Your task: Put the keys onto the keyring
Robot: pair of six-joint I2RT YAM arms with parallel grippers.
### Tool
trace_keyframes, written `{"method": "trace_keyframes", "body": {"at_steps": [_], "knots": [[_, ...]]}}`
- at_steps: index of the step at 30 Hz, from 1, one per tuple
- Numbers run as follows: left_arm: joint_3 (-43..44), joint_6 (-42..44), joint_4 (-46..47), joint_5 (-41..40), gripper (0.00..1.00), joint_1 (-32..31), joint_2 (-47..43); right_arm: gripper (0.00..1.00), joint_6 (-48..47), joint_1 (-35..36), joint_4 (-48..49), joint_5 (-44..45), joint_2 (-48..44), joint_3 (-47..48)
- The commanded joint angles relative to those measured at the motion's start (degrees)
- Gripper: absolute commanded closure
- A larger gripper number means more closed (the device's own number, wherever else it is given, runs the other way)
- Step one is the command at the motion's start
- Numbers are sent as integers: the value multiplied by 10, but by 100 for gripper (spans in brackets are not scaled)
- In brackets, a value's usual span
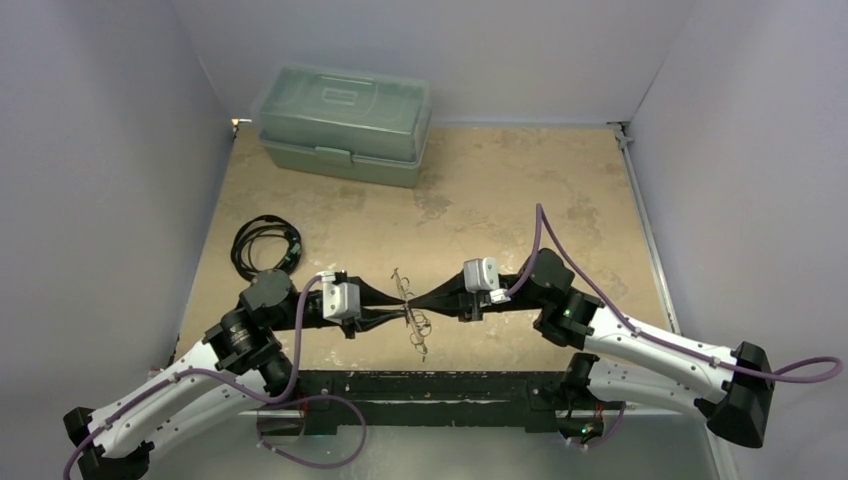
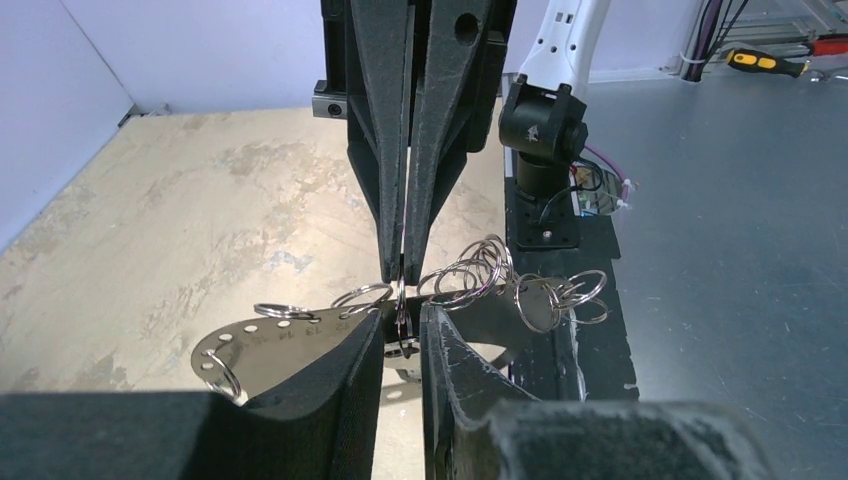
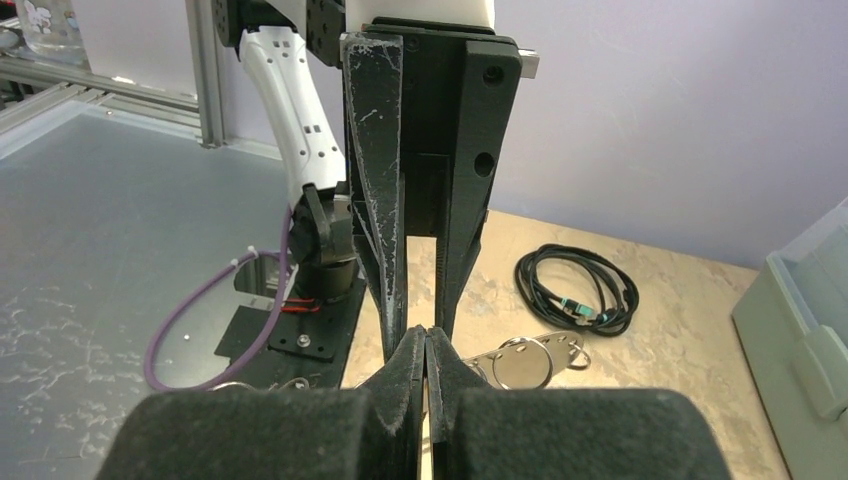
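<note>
Keyring hangs crosswise between the two claw tips, its flat body reaching out to either side of them and its small rings bunched just beside. Right claw is clamped tight on a thin edge of it, tip to tip with the left claw, whose jaws stand a little apart around one small ring, not visibly pinching. Keys I cannot make out. Best bet: hold the right steady, centre that ring between the left jaws before squeezing, and avoid twisting the keyring

The silvery keyring, small rings dangling along its rim, hangs mid-air, pinched in the right jaws.
</note>
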Motion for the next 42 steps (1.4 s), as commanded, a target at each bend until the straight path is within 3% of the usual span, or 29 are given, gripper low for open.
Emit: {"method": "trace_keyframes", "body": {"at_steps": [1,9,17,19,23,26,36,42], "knots": [[-4,-14,30,20,82,7,-1,100,3,2,32,-9,-1,10],[-4,-15,30,28,100,11,3,100,3,2,31,-14,2,10],[9,-4,40,23,100,14,-3,100,2,2,18,-16,20,20],[22,4,3,18,100,14,1,94,2,1,13,-11,20,21],[48,14,-49,7,100,14,12,65,-7,2,-7,7,13,25],[68,26,-93,-4,100,14,18,54,-8,1,-10,16,5,22],[151,57,-243,-49,100,13,65,50,-44,1,-91,24,11,50],[176,31,-272,-63,100,13,91,50,-50,2,-109,22,14,60]]}}
